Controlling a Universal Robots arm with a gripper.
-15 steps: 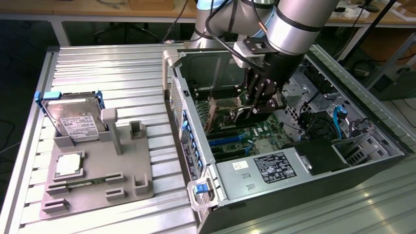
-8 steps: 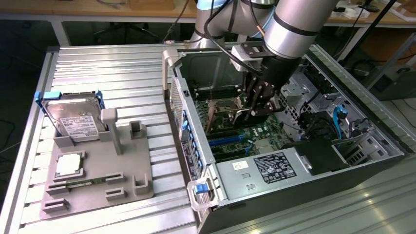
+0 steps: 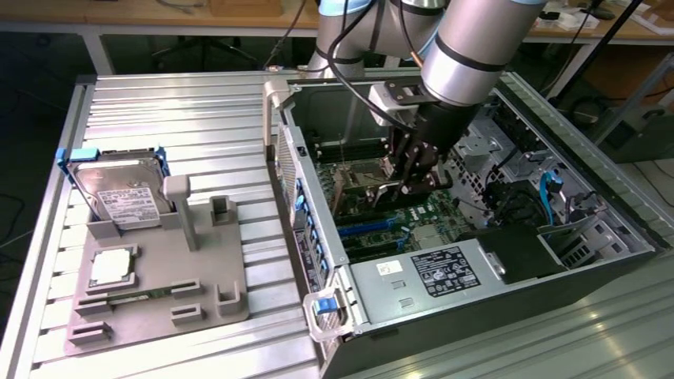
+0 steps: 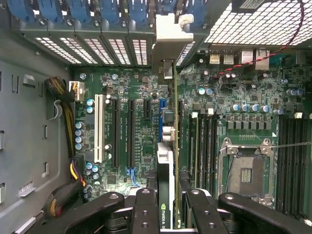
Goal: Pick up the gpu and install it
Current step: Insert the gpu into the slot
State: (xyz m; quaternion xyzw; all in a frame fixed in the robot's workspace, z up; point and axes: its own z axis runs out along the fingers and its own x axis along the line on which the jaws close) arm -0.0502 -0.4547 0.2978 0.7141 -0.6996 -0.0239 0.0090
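Computer case [image 3: 589,237]: open tower lying on its side on the ribbed metal table [image 3: 158,103], interior facing up; its walls crowd the arm, so a sideways drift of the arm could strike the frame.
Motherboard [image 4: 141,92]: green board at the bottom of the case, with long expansion slots, an empty processor socket [image 4: 246,173] and memory slots beside it; judged most at risk if the card comes down off the slot line, since its edge would land on nearby parts rather than in a connector.
Fixture tray [image 3: 158,292]: grey holder on the table to the exterior view's left, carrying the silver hard drive [image 3: 121,193]; well apart from the work.
Gripper [image 3: 416,170]: lowered inside the case, fingers [image 4: 146,209] clamped on the gpu, one on each face.
Gpu [image 4: 168,165]: thin card held edge-on and upright between the fingers, above the motherboard near the blue expansion slot [image 4: 162,109], its metal end bracket [image 4: 168,51] toward the rear slot openings; whether the edge has entered a slot cannot be told.
Risk, tilt: the grip sits at one end of the card, so the far end may sag and seat unevenly.
Risk, bracket: if it misses its rear opening, it could catch on the frame and block seating.
Cable bundle [image 4: 68,112]: beside the board, apart from the card.
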